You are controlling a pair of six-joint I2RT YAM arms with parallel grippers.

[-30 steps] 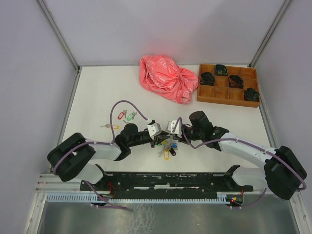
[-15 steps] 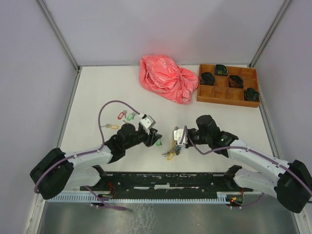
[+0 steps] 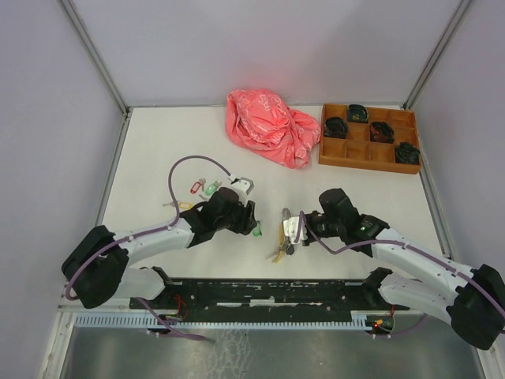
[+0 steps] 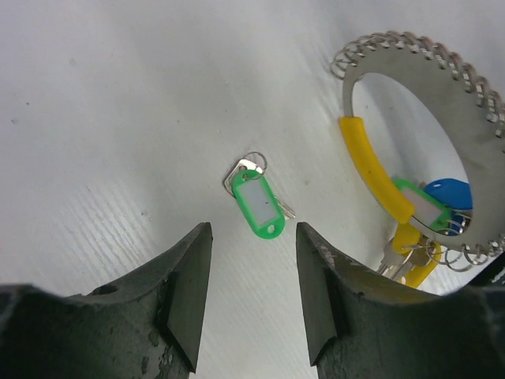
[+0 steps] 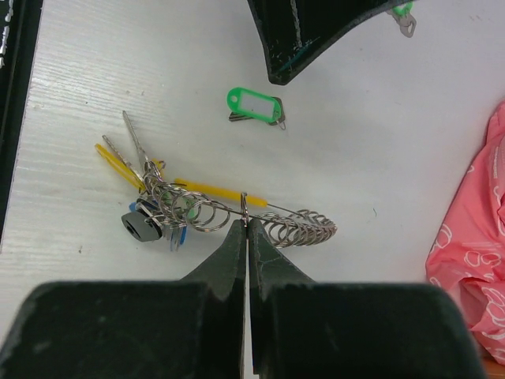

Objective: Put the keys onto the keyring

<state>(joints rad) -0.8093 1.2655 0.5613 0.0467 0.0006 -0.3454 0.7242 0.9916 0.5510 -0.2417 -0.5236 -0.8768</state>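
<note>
A key with a green tag lies flat on the table just beyond the fingertips of my open, empty left gripper; it also shows in the top view and the right wrist view. The keyring, a silvery coiled loop with a yellow band, carries green, blue and yellow tagged keys. My right gripper is shut on a small ring of the keyring and holds it edge-on. In the top view the left gripper and right gripper face each other across the keyring.
Loose keys with red, green and yellow tags lie behind the left arm. A crumpled pink bag sits at the back. A wooden compartment tray with black bundles stands at the back right.
The two grippers, close together at the keyring a second ago, have drawn apart. The left gripper has pulled back and the green-tagged key lies on the table.
</note>
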